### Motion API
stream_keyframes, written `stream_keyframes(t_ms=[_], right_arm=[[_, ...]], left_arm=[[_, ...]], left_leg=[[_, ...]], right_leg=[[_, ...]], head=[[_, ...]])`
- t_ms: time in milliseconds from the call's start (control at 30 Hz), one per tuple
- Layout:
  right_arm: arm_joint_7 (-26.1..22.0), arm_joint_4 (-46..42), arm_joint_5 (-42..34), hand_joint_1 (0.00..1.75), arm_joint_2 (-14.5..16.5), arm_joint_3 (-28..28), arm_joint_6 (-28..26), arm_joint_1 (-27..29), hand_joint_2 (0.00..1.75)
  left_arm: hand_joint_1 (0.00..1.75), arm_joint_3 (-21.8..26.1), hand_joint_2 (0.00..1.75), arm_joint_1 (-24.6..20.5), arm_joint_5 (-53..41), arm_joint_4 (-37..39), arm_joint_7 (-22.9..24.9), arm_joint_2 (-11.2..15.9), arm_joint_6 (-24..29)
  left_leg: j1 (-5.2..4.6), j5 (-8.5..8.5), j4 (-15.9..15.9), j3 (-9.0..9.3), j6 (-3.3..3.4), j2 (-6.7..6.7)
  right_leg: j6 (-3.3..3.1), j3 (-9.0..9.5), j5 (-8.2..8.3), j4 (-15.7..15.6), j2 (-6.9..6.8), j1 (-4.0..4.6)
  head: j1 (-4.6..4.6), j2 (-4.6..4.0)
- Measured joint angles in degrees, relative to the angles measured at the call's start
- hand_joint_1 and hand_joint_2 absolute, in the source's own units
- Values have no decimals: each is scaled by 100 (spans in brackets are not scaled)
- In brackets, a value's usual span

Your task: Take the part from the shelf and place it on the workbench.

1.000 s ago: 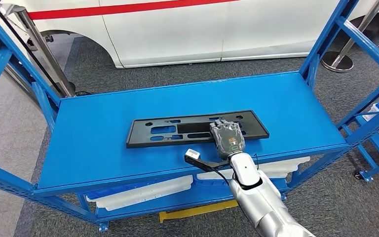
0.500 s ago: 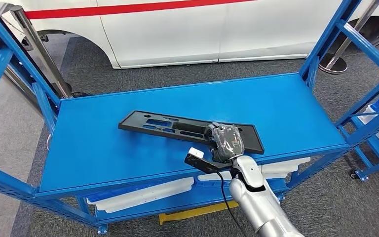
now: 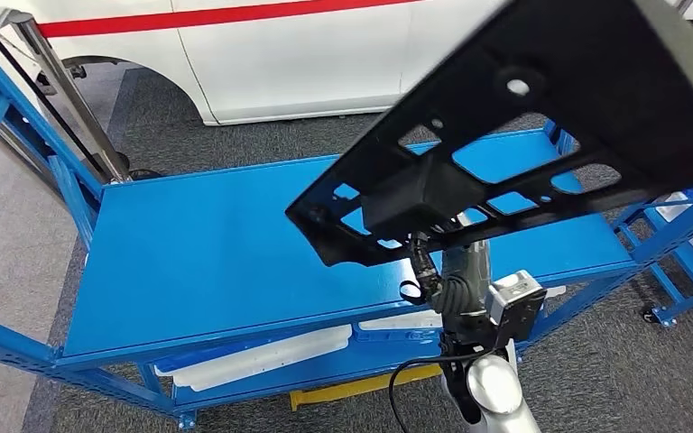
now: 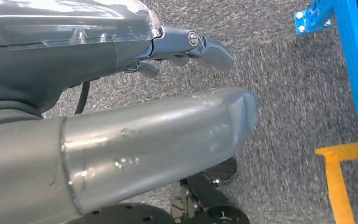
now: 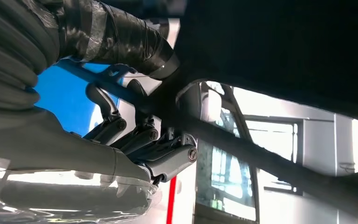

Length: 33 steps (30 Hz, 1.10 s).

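Black plastic part [image 3: 541,135] — one, slotted — lifted clear above blue shelf [image 3: 226,253], tilted, near camera. Right hand [image 3: 447,275] grasps it from beneath, fingers [image 5: 168,154] wrapped on its edge. Left hand [image 4: 121,93] hangs over carpet, holding nothing, fingers apart. Lower tier: two white trays [image 3: 262,352] — contents hidden.

A: The head view looks forward and down from high on the robot, over the blue shelf [image 3: 235,262] toward a white car [image 3: 307,54], with the black part [image 3: 541,135] close before the lens.

B: And the wrists?

A: The left wrist view sits just behind the left hand [image 4: 98,93], facing down at grey carpet [image 4: 284,74]. The right wrist view is tight behind the right hand [image 5: 121,135], looking up under the part [image 5: 284,51].

B: Shared ground?

A: Shelf, part and carpet.
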Motion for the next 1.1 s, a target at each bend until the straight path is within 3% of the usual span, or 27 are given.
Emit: stream_keyframes(t_ms=[67, 133, 167, 200, 233, 333, 400, 500, 567, 633, 667, 700, 733, 833, 900, 1000, 1033, 1100], right_arm=[[-29, -145, -17, 175, -29, -12, 7, 70, 175], [-65, -209, -34, 174, -50, -18, 3, 136, 175], [-74, -217, -44, 173, -59, -23, -7, 182, 175], [-78, -218, -53, 172, -67, -33, -25, 230, 175], [-80, -218, -60, 171, -73, -47, -54, 277, 175], [-80, -217, -63, 171, -77, -96, -158, 389, 175], [-107, -216, -26, 171, -77, -122, -180, 459, 175], [-182, -219, 48, 171, -78, -138, -143, 586, 175], [-208, -222, 61, 171, -79, -154, -127, 648, 175], [-221, -222, 73, 171, -80, -172, -126, 694, 175], [-222, -220, 80, 171, -86, -178, -124, 722, 175], [-222, -217, 88, 171, -93, -180, -122, 748, 175], [-221, -216, 95, 171, -100, -182, -120, 766, 175], [-226, -217, 95, 171, -108, -182, -119, 774, 175], [-230, -217, 95, 171, -109, -182, -119, 779, 175], [-239, -218, 86, 171, -111, -186, -76, 791, 175], [-254, -217, 74, 171, -111, -187, -37, 795, 175], [-305, -215, 53, 171, -106, -189, 57, 820, 175]], left_arm=[[0, 15, 0, -5, -1, 0, -5, -5, -2], [0, 33, 87, -6, -2, 0, -11, -10, -12], [0, 43, 131, -3, -2, 0, -20, -11, -21], [0, 51, 175, 0, -4, 0, -33, -11, -27], [0, 58, 175, 2, -15, 0, -51, -11, -29], [0, 75, 175, -8, -85, 0, -84, -10, -8], [0, 93, 175, -18, -87, 0, -105, -10, -1], [0, 147, 175, -15, -22, 0, -150, -22, -2], [0, 167, 175, -16, -2, 0, -163, -33, -7], [0, 186, 175, -20, -1, 0, -167, -34, -7], [0, 194, 175, -21, -1, 0, -167, -35, -7], [0, 200, 175, -20, -1, 0, -167, -36, -7], [0, 207, 175, -19, -1, 0, -167, -38, -7], [0, 232, 175, -19, -1, 0, -167, -51, -9], [0, 246, 175, -24, -1, 0, -168, -55, -9], [0, 264, 175, -29, -7, 0, -160, -54, -7], [0, 271, 175, -30, -8, 0, -149, -53, -7], [0, 282, 175, -29, -5, 0, -116, -52, -7]], left_leg=[[8, -265, 406, -175, -45, 1], [13, -614, 1148, -516, -78, 0], [16, -693, 1431, -656, -91, 0], [17, -655, 1511, -705, -99, 0], [18, -507, 1359, -643, -100, 1], [11, -5, 304, -152, -46, -4], [-12, 35, 29, -31, 4, -13], [3, 82, -42, -6, 97, -9], [35, 120, -99, 14, 174, 6], [31, 125, -103, 6, 203, 13], [30, 124, -101, 3, 205, 14], [30, 122, -99, 4, 204, 14], [31, 116, -95, 9, 198, 13], [23, 78, -56, 21, 142, 6], [5, 60, -38, 10, 74, 4], [10, 18, -13, -3, -32, 7], [16, -74, 110, -52, -58, 7], [25, -409, 689, -308, -94, 5]], right_leg=[[-61, 30, 25, -55, -3, -37], [-94, 39, 18, -54, -5, -28], [-100, 40, 9, -46, -4, -24], [-101, 41, -1, -33, -2, -23], [-96, 44, -14, -16, 4, -23], [-47, 47, -68, 51, 25, -12], [5, 30, -77, 73, 30, 3], [86, 22, -113, 102, 30, -1], [132, -145, -370, 487, 25, -10], [170, -500, -728, 1227, 22, -32], [186, -647, -818, 1519, 22, -45], [197, -706, -796, 1626, 20, -57], [202, -653, -665, 1506, 18, -71], [178, -143, -144, 441, 0, -86], [138, 6, -79, 101, 0, -56], [38, 16, -59, 46, 14, -52], [-2, 27, -46, 23, 12, -65], [-59, 41, -39, -1, 2, -69]], head=[[-2, 0], [-3, 0], [-3, 0], [-4, 0], [-4, 0], [-3, 0], [-1, 0], [0, 0], [1, 0], [0, 0], [1, 0], [0, 0], [1, 0], [1, 0], [-1, 0], [-1, 0], [-2, 0], [-3, 0]])
